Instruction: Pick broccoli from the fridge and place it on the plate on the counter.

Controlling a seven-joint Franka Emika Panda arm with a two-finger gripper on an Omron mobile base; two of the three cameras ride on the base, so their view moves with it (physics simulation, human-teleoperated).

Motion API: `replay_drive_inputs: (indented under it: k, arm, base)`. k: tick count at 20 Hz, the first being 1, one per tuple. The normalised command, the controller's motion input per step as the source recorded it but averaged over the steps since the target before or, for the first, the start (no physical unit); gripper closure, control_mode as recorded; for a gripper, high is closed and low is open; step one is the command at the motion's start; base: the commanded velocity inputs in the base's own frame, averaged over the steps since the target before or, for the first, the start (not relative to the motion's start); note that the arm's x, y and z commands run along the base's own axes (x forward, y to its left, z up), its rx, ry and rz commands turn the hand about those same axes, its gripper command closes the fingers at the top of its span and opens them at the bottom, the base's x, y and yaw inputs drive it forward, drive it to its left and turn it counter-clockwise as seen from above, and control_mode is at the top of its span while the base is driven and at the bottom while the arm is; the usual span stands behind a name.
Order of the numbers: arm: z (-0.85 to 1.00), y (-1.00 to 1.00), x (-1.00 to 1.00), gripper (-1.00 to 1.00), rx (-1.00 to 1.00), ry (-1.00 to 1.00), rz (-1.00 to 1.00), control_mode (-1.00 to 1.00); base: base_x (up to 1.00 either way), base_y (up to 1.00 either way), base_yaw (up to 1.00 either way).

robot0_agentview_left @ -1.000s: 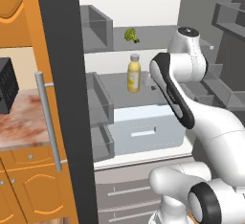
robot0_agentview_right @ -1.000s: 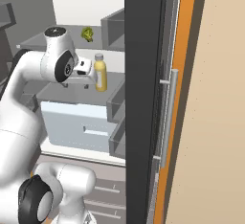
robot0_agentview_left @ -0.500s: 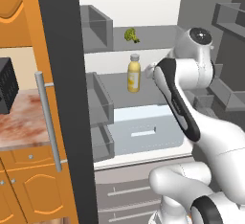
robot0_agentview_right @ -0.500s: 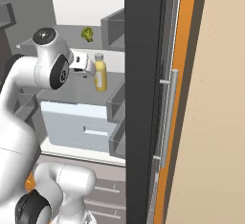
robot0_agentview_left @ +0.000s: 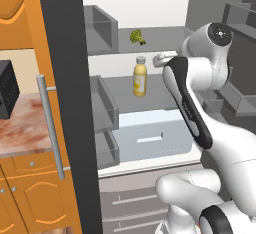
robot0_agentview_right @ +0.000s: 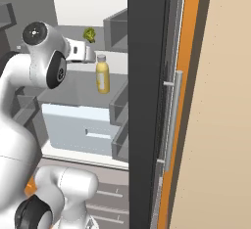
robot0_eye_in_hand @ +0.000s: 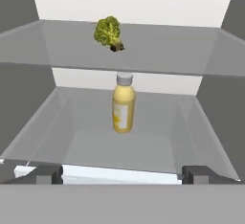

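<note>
Two grey fridge (robot0_agentview_left: 70, 128) shelves: bumpy broccoli (robot0_eye_in_hand: 109, 33) above, yellow bottle (robot0_eye_in_hand: 123, 104) below; gripper (robot0_eye_in_hand: 122, 174) wide, unladen, open room ahead.

a yellow bottle (robot0_eye_in_hand: 123, 104) with a grey cap stands upright at the middle of a grey shelf, while a black boxy microwave (robot0_agentview_left: 7, 89) sits at nine o'clock in the left base view, above orange cabinets (robot0_agentview_left: 30, 198) with small silver knobs

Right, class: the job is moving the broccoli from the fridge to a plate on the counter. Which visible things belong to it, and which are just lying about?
Job:
broccoli, upper shelf
fridge, open
counter
gripper, open

Lying about:
yellow bottle, lower shelf
microwave
</note>
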Motion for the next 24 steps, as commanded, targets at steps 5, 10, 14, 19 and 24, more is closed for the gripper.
replay_drive_inputs:
  k: [5, 10, 14, 19, 24]
  arm:
    - [0.46, 0.00, 0.04, -1.00, 0.00, -0.09, 0.00, -1.00]
    - [0.20, 0.01, 0.19, -1.00, 0.00, -0.09, 0.00, -1.00]
    - [0.13, 0.00, 0.39, -1.00, 0.02, -0.04, 0.03, -1.00]
    - [0.12, 0.01, 0.55, -1.00, 0.02, 0.00, 0.05, -1.00]
    - [0.04, 0.08, 0.55, -1.00, 0.00, 0.00, 0.03, -1.00]
  base:
    - [0.00, 0.00, 0.00]
    - [0.00, 0.00, 0.00]
    - [0.00, 0.00, 0.00]
    - [0.00, 0.00, 0.00]
    - [0.00, 0.00, 0.00]
